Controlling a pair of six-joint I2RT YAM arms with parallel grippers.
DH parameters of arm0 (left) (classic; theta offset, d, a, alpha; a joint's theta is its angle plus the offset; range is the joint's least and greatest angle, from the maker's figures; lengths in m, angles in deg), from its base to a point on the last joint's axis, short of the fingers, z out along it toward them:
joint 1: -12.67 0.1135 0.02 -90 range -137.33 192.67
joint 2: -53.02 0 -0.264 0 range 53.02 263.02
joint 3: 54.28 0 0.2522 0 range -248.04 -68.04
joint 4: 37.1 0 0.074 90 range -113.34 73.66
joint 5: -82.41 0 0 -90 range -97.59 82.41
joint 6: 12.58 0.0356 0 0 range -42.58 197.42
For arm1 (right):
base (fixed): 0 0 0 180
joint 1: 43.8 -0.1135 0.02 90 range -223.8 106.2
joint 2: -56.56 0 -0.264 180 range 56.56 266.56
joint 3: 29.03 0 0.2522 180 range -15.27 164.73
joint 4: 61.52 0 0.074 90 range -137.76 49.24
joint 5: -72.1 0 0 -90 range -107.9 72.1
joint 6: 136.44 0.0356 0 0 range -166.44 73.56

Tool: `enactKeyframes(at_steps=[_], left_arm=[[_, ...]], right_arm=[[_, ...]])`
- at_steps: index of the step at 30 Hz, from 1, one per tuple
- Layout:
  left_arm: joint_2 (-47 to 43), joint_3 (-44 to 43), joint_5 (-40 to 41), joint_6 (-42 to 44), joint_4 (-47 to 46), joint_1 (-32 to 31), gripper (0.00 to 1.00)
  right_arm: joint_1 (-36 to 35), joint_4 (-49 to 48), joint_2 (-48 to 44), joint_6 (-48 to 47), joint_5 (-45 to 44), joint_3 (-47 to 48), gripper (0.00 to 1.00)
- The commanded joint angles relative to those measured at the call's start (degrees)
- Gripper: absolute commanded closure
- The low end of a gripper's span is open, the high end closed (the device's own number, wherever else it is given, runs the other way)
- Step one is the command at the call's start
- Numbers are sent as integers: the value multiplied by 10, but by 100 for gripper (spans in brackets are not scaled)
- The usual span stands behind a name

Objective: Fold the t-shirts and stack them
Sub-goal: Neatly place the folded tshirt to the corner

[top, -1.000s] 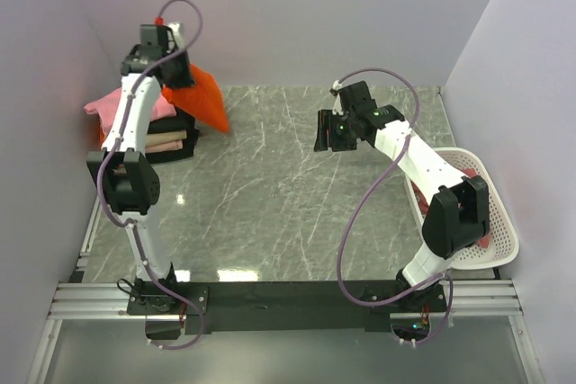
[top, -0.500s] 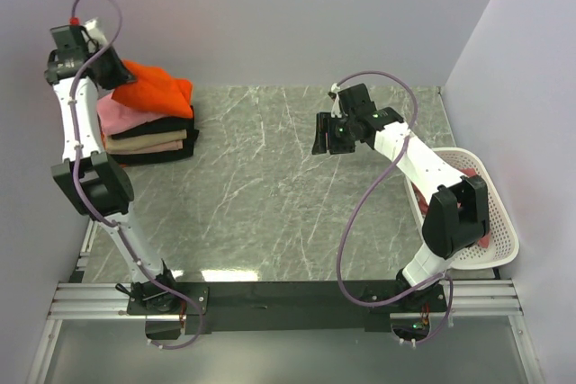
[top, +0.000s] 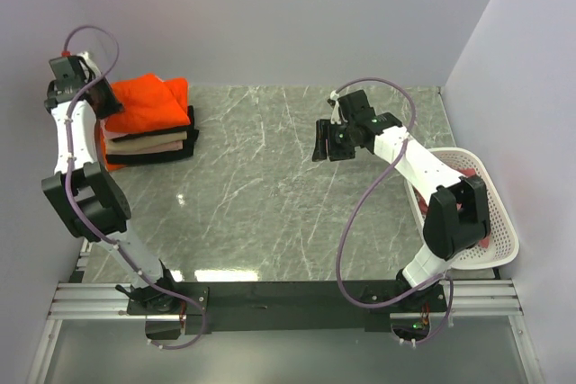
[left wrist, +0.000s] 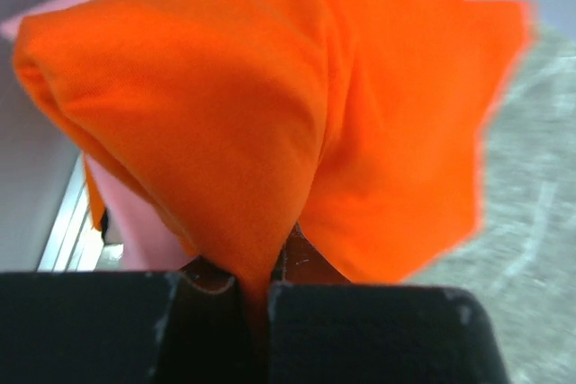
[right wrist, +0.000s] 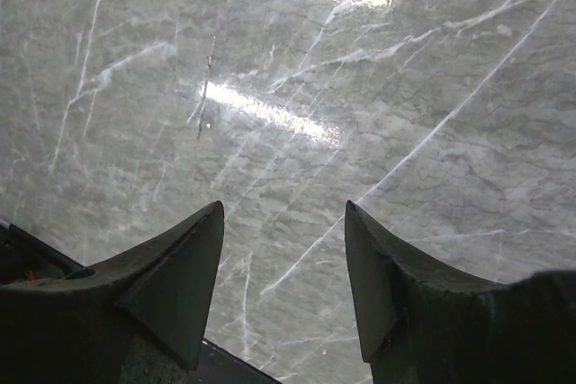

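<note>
Folded orange tee lies atop tee stack, far left.

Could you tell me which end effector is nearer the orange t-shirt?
Left: the left end effector grips the orange t-shirt; the right end effector hovers open across the table.

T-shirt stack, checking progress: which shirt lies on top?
The orange t-shirt, pinched by the left gripper; pink shirt, beige shirt and black shirt lie beneath.
</note>
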Motion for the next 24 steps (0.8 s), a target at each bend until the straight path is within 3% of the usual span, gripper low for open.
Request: enactKeyframes(at_steps=[1,13,14,15,17,18,21,24], left_arm=[[-9,37,88,1,-39,4,100],[40,50,159,-27,-60,1,100],[37,46,165,-33,-55,1,95],[31,43,167,-36,-55,2,74],[19,43,166,-43,-55,2,56],[4,42,175,-46,-55,-1,40],[-27,40,187,-60,-48,-2,6],[-59,43,194,-71,-29,-4,1]], right_arm=[[1,-20,-46,-11,11,-10,37],[2,-17,-94,-11,-2,-44,37],[1,-16,-97,-10,-1,-46,37],[2,-16,-100,-10,-1,-47,37],[2,-15,-105,-10,-3,-48,37],[1,-12,-110,-9,-5,-49,37],[1,-8,-119,-10,-11,-52,36],[1,-4,-127,-9,-18,-54,36]])
